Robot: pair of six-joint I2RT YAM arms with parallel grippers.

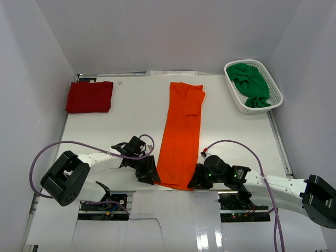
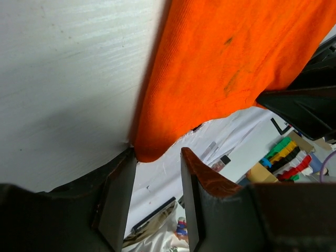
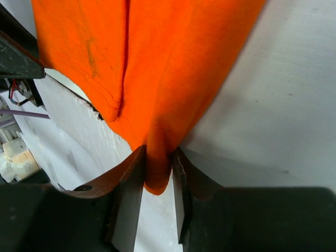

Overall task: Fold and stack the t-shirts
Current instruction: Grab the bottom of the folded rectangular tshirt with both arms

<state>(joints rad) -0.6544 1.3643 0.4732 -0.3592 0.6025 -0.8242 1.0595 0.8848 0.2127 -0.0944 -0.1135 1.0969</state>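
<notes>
- Nearest, the right claw (image 3: 157,153) was closed narrowly on the near right corner of the bright orange cotton t-shirt (image 1: 181,136), with a fold of cloth pinched between both fingers.
- The left claw (image 2: 157,157) stood about half open. The shirt's near left corner lay at its mouth, touching one finger, not clamped.
- The orange shirt lay as a long narrow strip down the middle of the white table (image 1: 126,121), its near end at the table's near edge.
- The dark red cotton t-shirt (image 1: 89,97) lay folded into a rectangle at the far left corner.
- The green cotton t-shirt (image 1: 251,84) lay crumpled inside the white plastic mesh basket (image 1: 234,96) at the far right corner.
</notes>
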